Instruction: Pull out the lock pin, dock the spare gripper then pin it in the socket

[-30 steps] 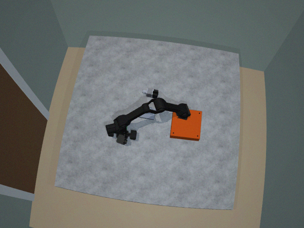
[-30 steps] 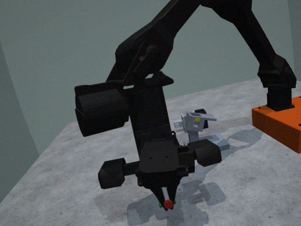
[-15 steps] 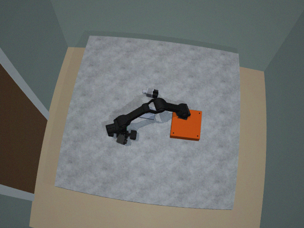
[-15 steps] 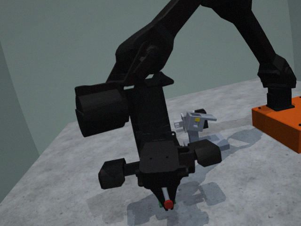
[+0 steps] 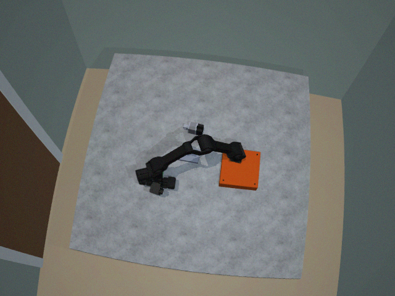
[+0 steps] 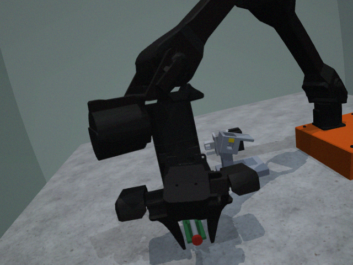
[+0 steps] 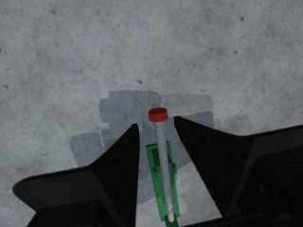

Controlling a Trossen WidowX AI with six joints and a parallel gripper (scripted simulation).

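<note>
My gripper [image 6: 198, 245] [image 7: 155, 123] is open and pointed down, one finger on each side of the lock pin, with a gap on both sides. The pin, a grey rod [image 7: 163, 153] with a red head [image 6: 197, 240] [image 7: 157, 114], lies along the green holder [image 6: 203, 230] [image 7: 155, 163], its head past the holder's end. The grey mount [image 6: 227, 160] stands behind my gripper in the exterior view, a yellow patch on its head; the arm partly hides it in the top view. The spare gripper [image 5: 192, 127], grey with black fingers, is beyond the mount, its spigot [image 6: 208, 146] pointing left.
The orange base block [image 5: 239, 172] [image 6: 322, 150] carries the arm at the right. The mount's flat foot [image 5: 188, 158] [image 6: 261, 168] lies under the arm's span, between my gripper and the base block. The arm's shadows fall over the table around the pin.
</note>
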